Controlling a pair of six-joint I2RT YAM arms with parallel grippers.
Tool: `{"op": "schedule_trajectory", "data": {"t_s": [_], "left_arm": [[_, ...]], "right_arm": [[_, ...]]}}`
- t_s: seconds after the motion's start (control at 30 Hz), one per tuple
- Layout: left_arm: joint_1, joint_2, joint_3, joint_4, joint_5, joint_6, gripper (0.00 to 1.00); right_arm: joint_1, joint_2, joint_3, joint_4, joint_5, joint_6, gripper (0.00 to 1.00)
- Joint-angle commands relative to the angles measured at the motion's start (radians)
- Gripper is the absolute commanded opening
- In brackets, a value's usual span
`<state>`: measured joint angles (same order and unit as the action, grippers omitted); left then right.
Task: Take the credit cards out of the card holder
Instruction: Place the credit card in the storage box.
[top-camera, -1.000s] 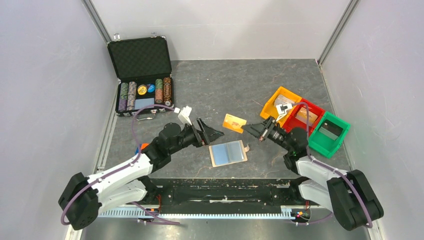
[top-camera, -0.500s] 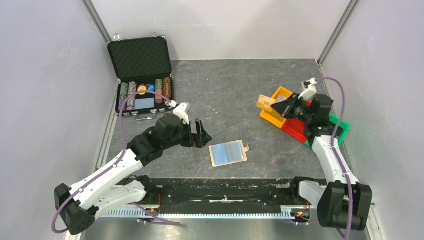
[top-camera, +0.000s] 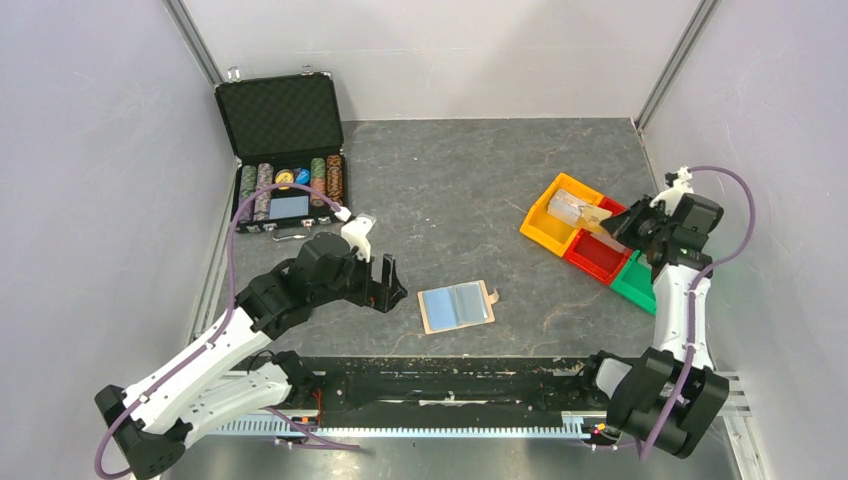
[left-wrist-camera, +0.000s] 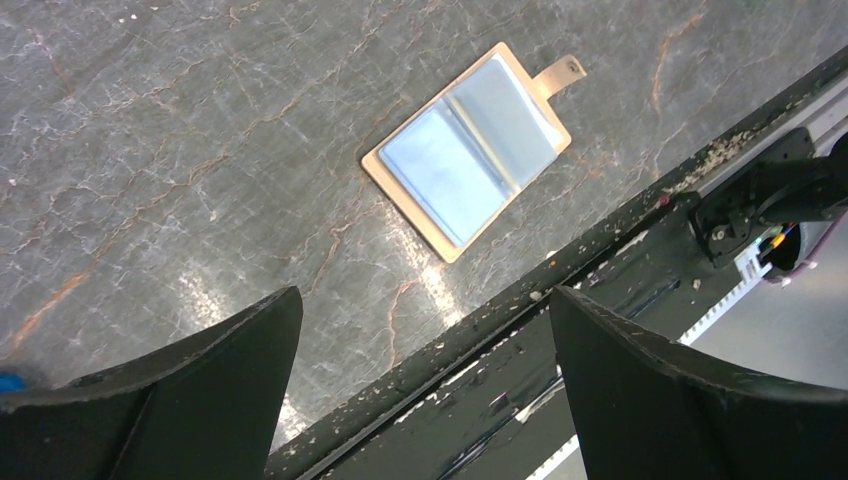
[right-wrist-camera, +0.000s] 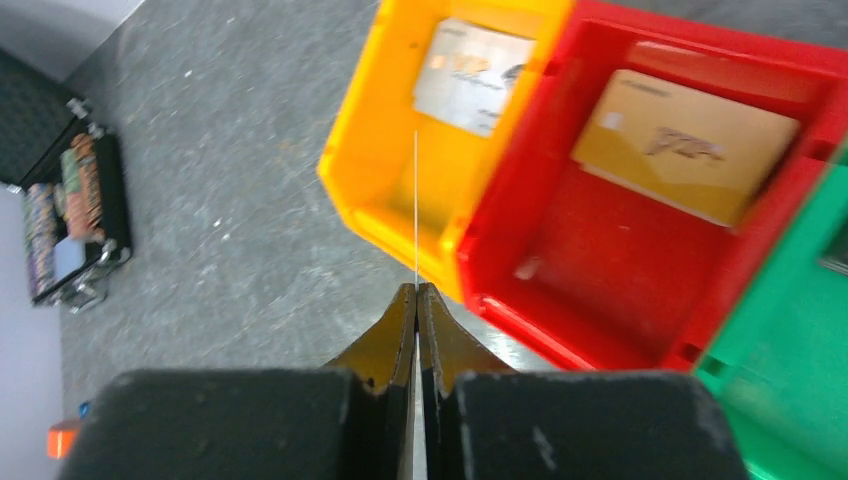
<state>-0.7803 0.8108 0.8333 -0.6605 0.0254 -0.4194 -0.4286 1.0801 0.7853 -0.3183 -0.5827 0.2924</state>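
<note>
One credit card (top-camera: 596, 215) in right gripper (right-wrist-camera: 417, 293), card holder (top-camera: 456, 305) open

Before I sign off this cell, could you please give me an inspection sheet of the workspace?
Surface: dark stone-patterned table, specks along its near edge.
Job's things: card holder lies open, blue lining up, no card visible in it; held card in the right gripper; pale card in the yellow bin; gold card in the red bin.
Clutter: open poker chip case back left; green bin beside the red one.
Grippers: left gripper open, empty, left of the holder; right gripper shut on the held card over the bins.
Cables: left purple cable and right purple cable loop above their arms.
Surroundings: pale grey walls.
</note>
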Motion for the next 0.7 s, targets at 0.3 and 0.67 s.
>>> {"op": "schedule_trajectory", "data": {"t_s": [0.3, 0.67], "left_arm": [[0.001, -0.071, 0.012, -0.019, 0.027, 0.081, 1.0], [0.001, -0.112, -0.003, -0.016, 0.014, 0.071, 1.0]], "right_arm": [[-0.174, 0.074, 0.119, -0.122, 0.089, -0.091, 0.0], [-0.185, 0.216, 0.162, -0.091, 0.086, -0.051, 0.0]]}}
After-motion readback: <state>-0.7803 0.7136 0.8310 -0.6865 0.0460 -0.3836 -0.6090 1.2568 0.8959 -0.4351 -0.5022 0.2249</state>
